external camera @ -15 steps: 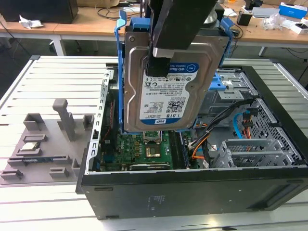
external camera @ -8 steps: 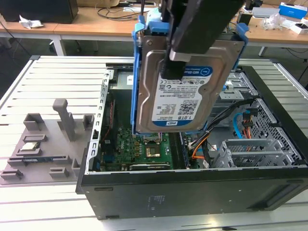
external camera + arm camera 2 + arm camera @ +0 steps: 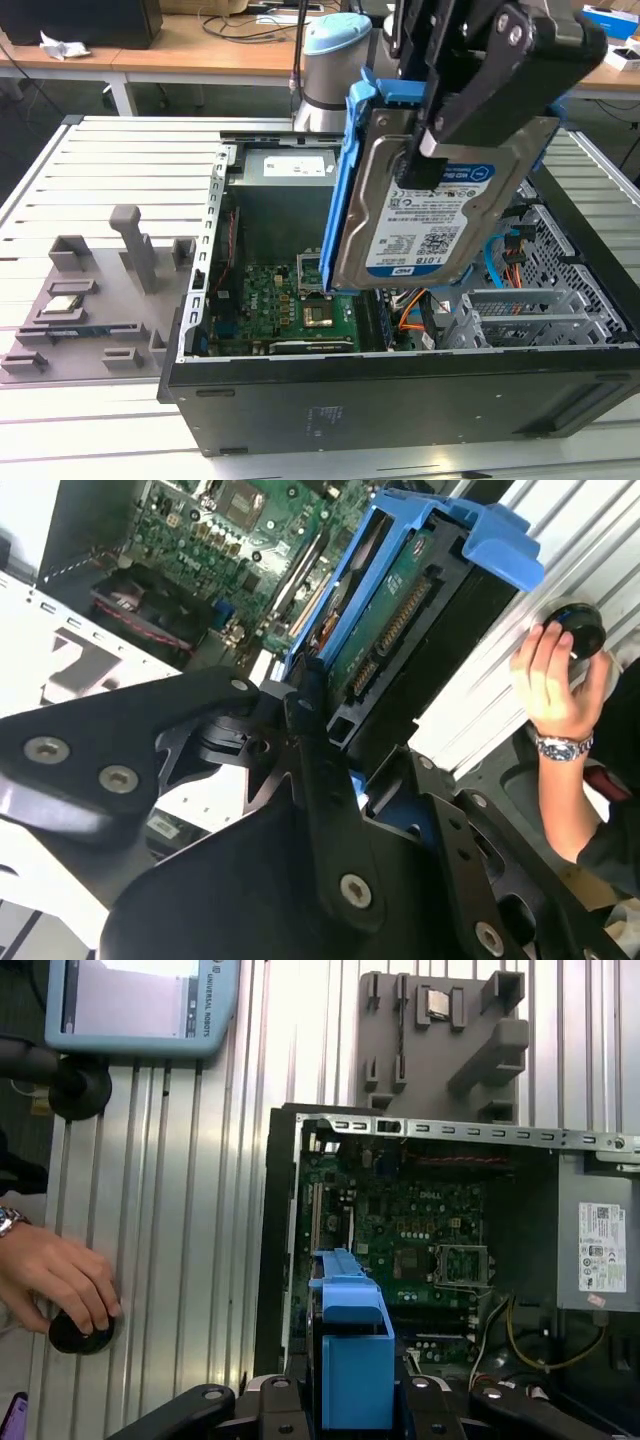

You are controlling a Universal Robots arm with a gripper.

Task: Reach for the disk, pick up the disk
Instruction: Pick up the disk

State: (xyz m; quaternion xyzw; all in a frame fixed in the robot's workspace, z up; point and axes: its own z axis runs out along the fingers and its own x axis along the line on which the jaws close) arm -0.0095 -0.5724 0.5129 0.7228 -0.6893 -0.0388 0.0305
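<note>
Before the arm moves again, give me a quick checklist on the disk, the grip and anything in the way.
1. Disk held by gripper: ok, shut on it.
2. Disk lifted clear of the computer case: ok, it hangs above the motherboard.
3. Blue bracket on the disk: ok.
4. Disk level: not ok, it hangs tilted.
5. Person's hand away from the case: ok, it rests on a black knob on the table.

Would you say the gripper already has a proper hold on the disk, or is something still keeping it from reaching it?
Yes, apparently: the gripper is shut on the disk, which hangs tilted above the open computer case, clear of the motherboard. Nothing visible stands between them.
</note>
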